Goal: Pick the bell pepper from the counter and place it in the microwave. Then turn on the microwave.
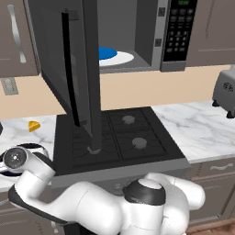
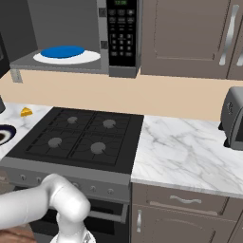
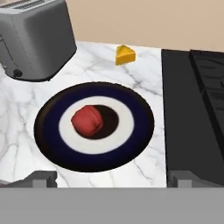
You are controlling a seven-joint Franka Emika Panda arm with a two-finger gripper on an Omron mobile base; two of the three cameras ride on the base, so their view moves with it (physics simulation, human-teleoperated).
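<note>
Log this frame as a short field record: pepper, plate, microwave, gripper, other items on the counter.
bell pepper: small red lump resting on the plate's centre, untouched
plate: dark-rimmed with a white ring, on the marble counter left of the stovetop
microwave: above the stovetop, door swung open, white turntable with a blue plate on it
gripper: open, fingertips spread above the plate's near edge, holding nothing
other items: yellow wedge beyond the plate; silver toaster at the upper left of the hand view

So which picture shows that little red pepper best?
The hand view: the bell pepper sits in plain sight on the dark-rimmed plate. In the left base view the arm covers that spot; the right base view catches the plate's edge.
</note>
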